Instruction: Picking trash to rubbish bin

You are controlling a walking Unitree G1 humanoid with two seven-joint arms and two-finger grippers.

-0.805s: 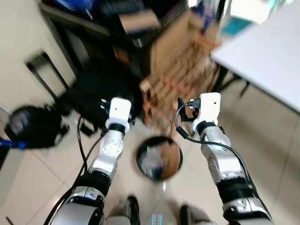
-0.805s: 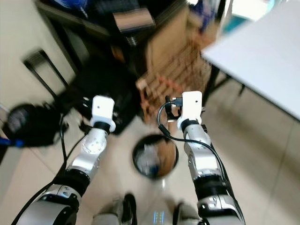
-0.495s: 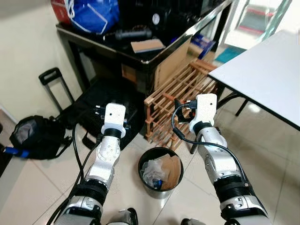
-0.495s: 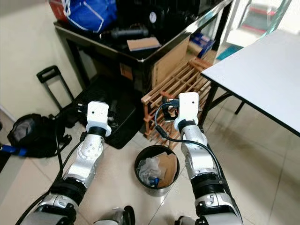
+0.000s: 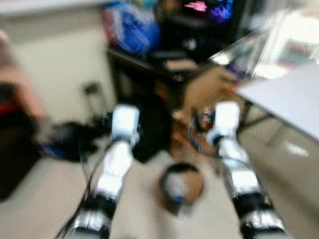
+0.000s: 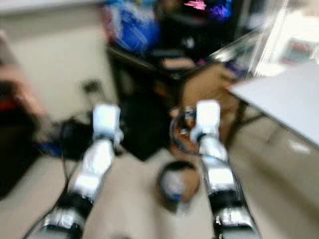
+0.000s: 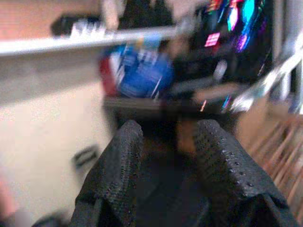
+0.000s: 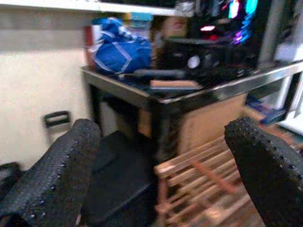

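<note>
On the floor between the two raised arms stands a round bin (image 5: pixel 181 187), blurred. Left gripper (image 7: pixel 165 156) fingers sit slightly apart and empty; right gripper (image 8: pixel 163 156) fingers spread wide before a dark table (image 8: pixel 199 97).

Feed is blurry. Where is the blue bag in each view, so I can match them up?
Left eye view: blue bag near the top, on the black table, above the left arm; blurred.
Right eye view: same place, blurred.
Left wrist view: on the table, beyond the two black fingers.
Right wrist view: sharpest, at the table's end by the wall.
Shared landmark: the black table.
</note>
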